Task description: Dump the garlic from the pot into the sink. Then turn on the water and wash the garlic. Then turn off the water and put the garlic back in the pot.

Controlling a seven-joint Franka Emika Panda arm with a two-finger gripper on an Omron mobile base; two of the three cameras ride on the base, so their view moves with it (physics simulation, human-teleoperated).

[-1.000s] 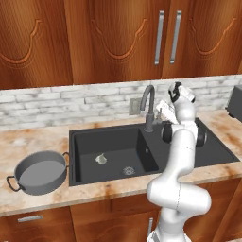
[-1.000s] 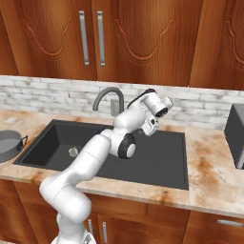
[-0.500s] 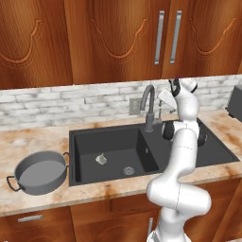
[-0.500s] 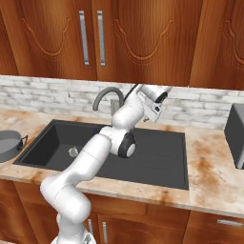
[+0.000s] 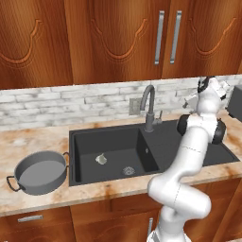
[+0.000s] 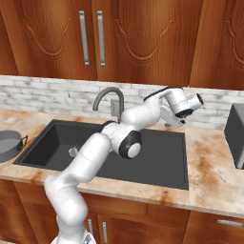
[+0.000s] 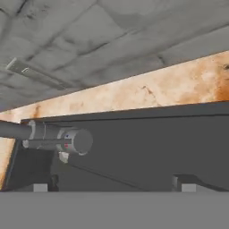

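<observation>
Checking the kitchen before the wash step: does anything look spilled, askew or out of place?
Nothing looks damaged or spilled. The garlic lies loose on the floor of the sink basin, and the pot sits upright and empty on the counter to the sink's left. No water runs from the faucet.

two base views look forward and down from behind the arm, left and right, sharing the sink (image 5: 156,142) and faucet (image 6: 108,95); the hand view looks close along the worktop (image 7: 147,91).

Evenly, softly lit throughout; no glare, no hard shadows. Dim inside the sink (image 5: 118,156) basin at 9 o'clock. Coarse, blurry textures in the hand view; no edge distortion.
</observation>
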